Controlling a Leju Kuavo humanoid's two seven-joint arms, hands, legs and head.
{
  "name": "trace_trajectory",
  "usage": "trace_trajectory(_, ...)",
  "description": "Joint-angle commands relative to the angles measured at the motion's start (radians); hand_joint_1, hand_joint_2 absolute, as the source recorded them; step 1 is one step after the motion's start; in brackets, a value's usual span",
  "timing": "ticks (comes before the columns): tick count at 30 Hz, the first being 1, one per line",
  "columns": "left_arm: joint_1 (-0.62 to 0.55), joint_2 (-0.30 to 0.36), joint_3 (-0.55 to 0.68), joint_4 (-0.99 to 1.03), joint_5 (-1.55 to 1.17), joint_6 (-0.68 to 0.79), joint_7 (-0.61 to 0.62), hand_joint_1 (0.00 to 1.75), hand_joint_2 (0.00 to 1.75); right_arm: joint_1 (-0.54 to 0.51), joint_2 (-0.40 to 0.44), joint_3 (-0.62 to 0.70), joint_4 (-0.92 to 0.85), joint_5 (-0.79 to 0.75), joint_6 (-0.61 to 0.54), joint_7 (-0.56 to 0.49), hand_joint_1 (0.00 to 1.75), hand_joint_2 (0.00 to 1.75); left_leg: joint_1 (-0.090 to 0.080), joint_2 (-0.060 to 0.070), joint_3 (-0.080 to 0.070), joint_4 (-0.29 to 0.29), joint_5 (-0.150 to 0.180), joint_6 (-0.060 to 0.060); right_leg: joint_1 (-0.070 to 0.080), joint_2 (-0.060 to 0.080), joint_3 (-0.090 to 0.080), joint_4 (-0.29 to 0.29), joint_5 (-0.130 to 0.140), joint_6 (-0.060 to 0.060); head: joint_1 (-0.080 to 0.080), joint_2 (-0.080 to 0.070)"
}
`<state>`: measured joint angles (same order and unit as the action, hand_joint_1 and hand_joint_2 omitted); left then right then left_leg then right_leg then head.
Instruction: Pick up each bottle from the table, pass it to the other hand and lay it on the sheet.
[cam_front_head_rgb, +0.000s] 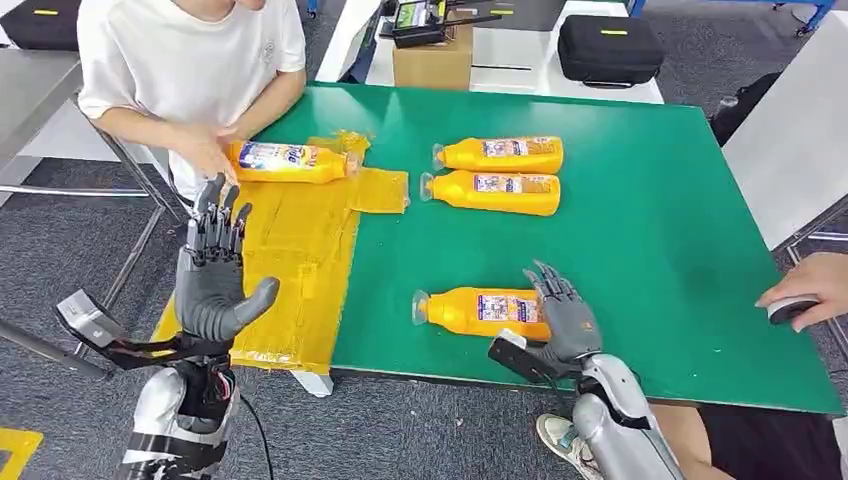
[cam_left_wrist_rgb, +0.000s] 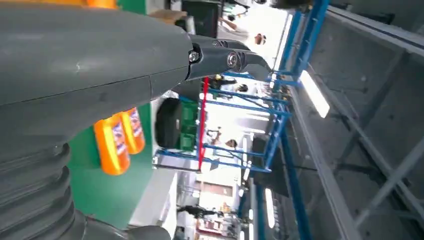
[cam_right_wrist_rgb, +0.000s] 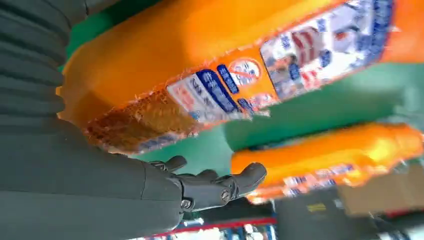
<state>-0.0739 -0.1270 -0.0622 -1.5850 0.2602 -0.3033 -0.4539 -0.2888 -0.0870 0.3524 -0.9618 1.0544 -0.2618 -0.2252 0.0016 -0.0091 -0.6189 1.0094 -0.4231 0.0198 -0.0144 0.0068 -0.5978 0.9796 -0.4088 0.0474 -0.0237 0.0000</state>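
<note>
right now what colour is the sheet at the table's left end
Yellow; the sheet shows best in the head view.

A person in a white T-shirt (cam_front_head_rgb: 190, 50) sits far left of the green table (cam_front_head_rgb: 640, 230); beyond lie a cardboard box (cam_front_head_rgb: 432, 60) and black case (cam_front_head_rgb: 608, 48).

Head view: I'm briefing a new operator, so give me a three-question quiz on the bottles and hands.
1. True or false: the right hand has lifted the near bottle clear of the green table.
2. How many bottles lie on the green, off the yellow sheet?
3. The left hand is: A) open, fingers apart; B) holding a bottle; C) resting flat on the sheet.

Key: 1 false; 2 three; 3 A.
</note>
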Motion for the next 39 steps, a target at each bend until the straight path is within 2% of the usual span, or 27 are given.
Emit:
trace_trajectory(1, 0.022, 0.007, -0.009, 0.029, -0.019, 0.012, 0.013, 0.0, 1.75, -0.089, -0.018, 0.059, 0.15, 0.001, 0.06, 0.044, 0.0, 1.75, 0.0, 0.002, 0.007, -0.001, -0.002, -0.001, 0.001, 0.001, 0.006, -0.001, -0.002, -0.002, 0.0, 0.0)
trace_trajectory(3, 0.019, 0.007, -0.008, 0.03, -0.019, 0.011, 0.013, 0.0, 1.75, -0.093, -0.017, 0.061, 0.16, 0.004, 0.057, 0.047, 0.0, 1.75, 0.0, 0.0, 0.003, -0.001, 0.0, 0.0, 0.0, -0.001, 0.003, -0.001, -0.001, -0.001, 0.0, 0.0)
trace_trajectory(5, 0.021, 0.005, -0.004, 0.028, -0.024, 0.018, 0.018, 0.0, 1.75, -0.113, -0.015, 0.077, 0.194, 0.008, 0.087, 0.072, 0.0, 1.75, 0.0, 0.001, 0.006, -0.001, -0.001, -0.001, 0.001, -0.001, 0.006, -0.001, -0.001, -0.002, 0.0, 0.0)
trace_trajectory(9, 0.027, 0.001, 0.017, 0.033, -0.037, 0.027, 0.03, 0.0, 1.75, -0.238, -0.005, 0.152, 0.367, -0.008, 0.246, 0.156, 0.0, 1.75, 0.0, 0.002, 0.004, -0.001, 0.0, 0.0, 0.0, 0.001, 0.003, -0.001, 0.0, -0.001, 0.0, 0.0)
trace_trajectory(12, 0.008, 0.001, 0.019, 0.062, -0.041, 0.023, 0.034, 0.0, 1.75, -0.314, 0.006, 0.187, 0.467, -0.048, 0.298, 0.13, 0.0, 1.75, 0.0, 0.006, 0.008, -0.001, -0.001, -0.001, 0.0, 0.004, 0.007, -0.001, 0.001, -0.002, 0.0, 0.0)
trace_trajectory(13, 0.003, 0.002, 0.017, 0.068, -0.042, 0.022, 0.034, 0.0, 1.75, -0.32, 0.004, 0.187, 0.471, -0.057, 0.305, 0.121, 1.17, 1.75, 0.0, 0.005, 0.009, -0.001, 0.0, -0.001, 0.001, 0.003, 0.008, -0.002, 0.001, -0.002, 0.0, 0.0)
trace_trajectory(14, -0.004, 0.005, 0.014, 0.075, -0.041, 0.021, 0.034, 0.0, 1.75, -0.332, 0.003, 0.186, 0.485, -0.083, 0.329, 0.096, 1.64, 1.75, 0.0, 0.005, 0.011, -0.001, 0.0, -0.001, 0.0, 0.002, 0.008, -0.001, 0.001, -0.001, 0.0, 0.0)
trace_trajectory(15, -0.009, 0.006, 0.011, 0.083, -0.041, 0.02, 0.034, 0.0, 1.75, -0.341, 0.002, 0.183, 0.498, -0.107, 0.362, 0.078, 1.75, 1.75, 0.0, 0.005, 0.012, -0.001, 0.0, -0.001, 0.001, 0.001, 0.01, -0.002, 0.001, -0.002, 0.0, 0.0)
trace_trajectory(19, -0.043, 0.027, -0.017, 0.149, -0.025, 0.0, 0.037, 0.0, 1.75, -0.416, -0.064, 0.228, 0.56, -0.179, 0.561, 0.019, 1.75, 1.75, 0.0, 0.003, 0.014, -0.001, 0.001, -0.001, 0.0, -0.001, 0.01, -0.002, 0.002, -0.003, 0.0, 0.0)
trace_trajectory(20, -0.045, 0.032, -0.022, 0.156, -0.026, -0.001, 0.034, 0.0, 1.75, -0.428, -0.084, 0.243, 0.562, -0.186, 0.577, 0.013, 1.75, 1.75, 0.0, 0.002, 0.014, -0.001, 0.002, -0.001, 0.001, -0.002, 0.011, -0.003, 0.004, -0.005, 0.0, 0.0)
trace_trajectory(30, -0.032, 0.049, -0.033, 0.14, -0.029, -0.005, 0.028, 0.0, 1.75, -0.44, -0.133, 0.287, 0.554, -0.258, 0.6, 0.029, 1.75, 1.75, 0.0, -0.002, 0.018, -0.002, 0.002, 0.0, 0.0, -0.002, 0.018, -0.003, 0.003, -0.003, 0.0, 0.0)
trace_trajectory(33, -0.041, 0.058, -0.04, 0.15, -0.029, -0.008, 0.027, 0.0, 1.75, -0.401, -0.149, 0.253, 0.521, -0.359, 0.572, -0.038, 1.75, 1.75, 0.001, -0.003, 0.017, -0.002, 0.003, 0.0, 0.001, -0.004, 0.018, -0.004, 0.003, -0.003, 0.0, 0.0)
trace_trajectory(35, -0.03, 0.059, -0.041, 0.135, -0.027, -0.009, 0.027, 0.0, 1.75, -0.353, -0.132, 0.225, 0.473, -0.422, 0.498, -0.074, 1.75, 1.75, 0.001, -0.003, 0.016, -0.001, 0.002, 0.0, 0.001, -0.003, 0.017, -0.003, 0.003, -0.002, 0.0, 0.0)
trace_trajectory(36, -0.014, 0.056, -0.04, 0.115, -0.027, -0.01, 0.027, 0.0, 1.75, -0.306, -0.104, 0.176, 0.423, -0.471, 0.424, -0.104, 1.75, 1.75, 0.001, -0.003, 0.017, -0.002, 0.002, 0.0, 0.002, -0.004, 0.018, -0.005, 0.003, -0.003, 0.0, 0.0)
trace_trajectory(38, 0.008, 0.051, -0.061, 0.095, -0.064, 0.011, 0.046, 0.0, 1.75, -0.188, -0.055, 0.092, 0.264, -0.571, 0.369, -0.157, 1.75, 1.75, 0.002, -0.001, 0.017, -0.002, 0.002, 0.0, 0.002, -0.001, 0.018, -0.005, 0.003, -0.003, 0.0, 0.0)
trace_trajectory(39, 0.015, 0.052, -0.077, 0.092, -0.08, 0.022, 0.049, 0.0, 1.75, -0.147, -0.047, 0.08, 0.196, -0.588, 0.363, -0.145, 1.75, 1.75, 0.002, 0.001, 0.018, -0.002, 0.001, 0.0, 0.003, 0.0, 0.019, -0.005, 0.003, -0.003, 0.0, 0.0)
